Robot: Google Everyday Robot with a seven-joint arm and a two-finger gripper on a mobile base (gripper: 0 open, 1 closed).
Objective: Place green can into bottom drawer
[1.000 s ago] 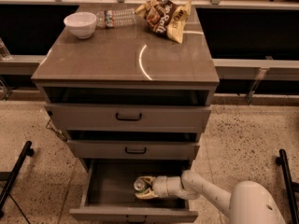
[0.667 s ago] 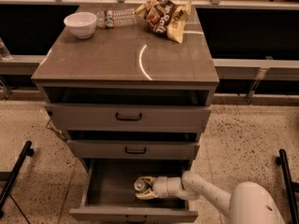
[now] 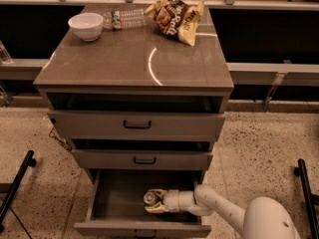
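The bottom drawer point(image 3: 114, 203) stands pulled open at the foot of the grey cabinet. The green can point(image 3: 150, 198) is inside it, near the middle of the floor, showing mostly its silver top. My gripper point(image 3: 153, 201) reaches into the drawer from the right on a white arm, its pale fingers on either side of the can. Whether the can rests on the drawer floor or hangs just above it, I cannot tell.
Two shallower drawers point(image 3: 137, 125) above are partly pulled out. On the cabinet top are a white bowl point(image 3: 85, 26), a clear plastic bottle point(image 3: 122, 19) and a snack bag point(image 3: 174, 15). Black stand legs point(image 3: 15, 189) flank the cabinet on the speckled floor.
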